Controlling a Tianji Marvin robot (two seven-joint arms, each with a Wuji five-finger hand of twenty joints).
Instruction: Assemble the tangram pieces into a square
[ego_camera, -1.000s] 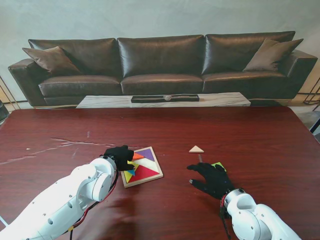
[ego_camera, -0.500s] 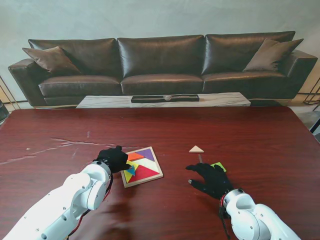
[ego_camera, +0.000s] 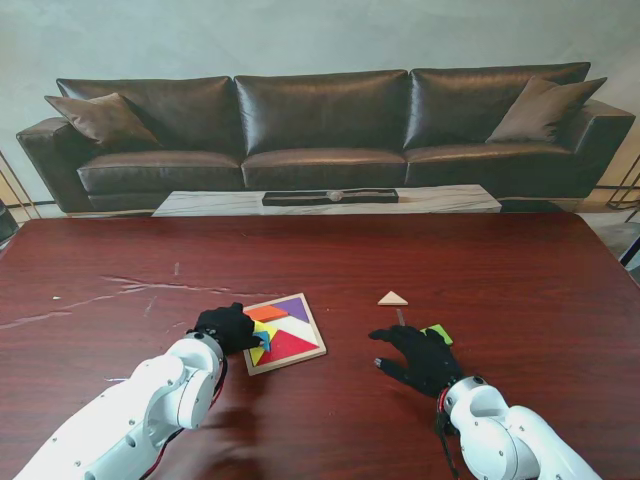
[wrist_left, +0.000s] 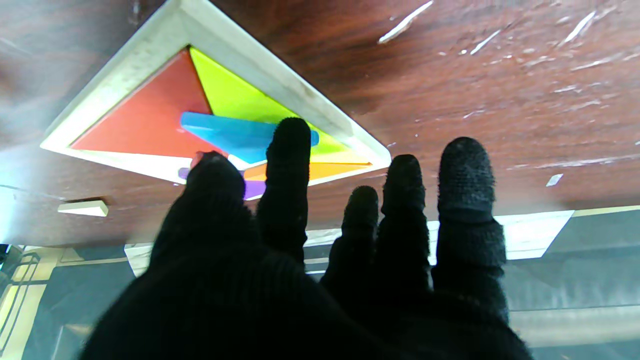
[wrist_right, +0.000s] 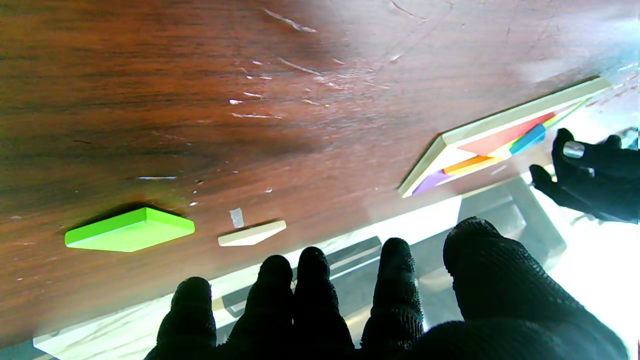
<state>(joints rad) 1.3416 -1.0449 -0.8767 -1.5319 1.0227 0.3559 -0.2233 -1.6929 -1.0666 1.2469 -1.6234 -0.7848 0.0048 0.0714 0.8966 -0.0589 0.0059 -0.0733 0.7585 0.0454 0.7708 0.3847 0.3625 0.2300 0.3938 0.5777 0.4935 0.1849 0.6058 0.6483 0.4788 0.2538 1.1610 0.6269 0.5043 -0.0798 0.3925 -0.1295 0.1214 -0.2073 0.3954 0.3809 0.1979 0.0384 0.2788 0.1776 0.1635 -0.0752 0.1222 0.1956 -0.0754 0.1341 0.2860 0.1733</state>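
- Tray (ego_camera: 318, 352): a square wooden frame lying flat on the dark red table (ego_camera: 500, 260), near the middle and nearer to me.
- Seated in the tray: red triangle (ego_camera: 287, 345), yellow-green triangle (wrist_left: 235, 100), orange piece (ego_camera: 267, 313), purple piece (ego_camera: 291, 306).
- Blue piece (wrist_left: 235, 137): lies tilted across the seam of the red and yellow-green triangles — not flush with them.
- Left hand (ego_camera: 228, 327): at the tray's left edge, fingers slightly spread; index fingertip (wrist_left: 292, 135) at the blue piece's end, but I cannot tell whether it is touching. It holds nothing.
- Right hand (ego_camera: 420, 357): palm down over the table, well to the right of the tray, fingers apart, nothing in its grasp.
- Green piece (wrist_right: 130, 230): flat on the table, just beyond the right hand.
- Pale wooden triangle (ego_camera: 392, 298): loose on the table — farther from me than the right hand, apart from the tray.
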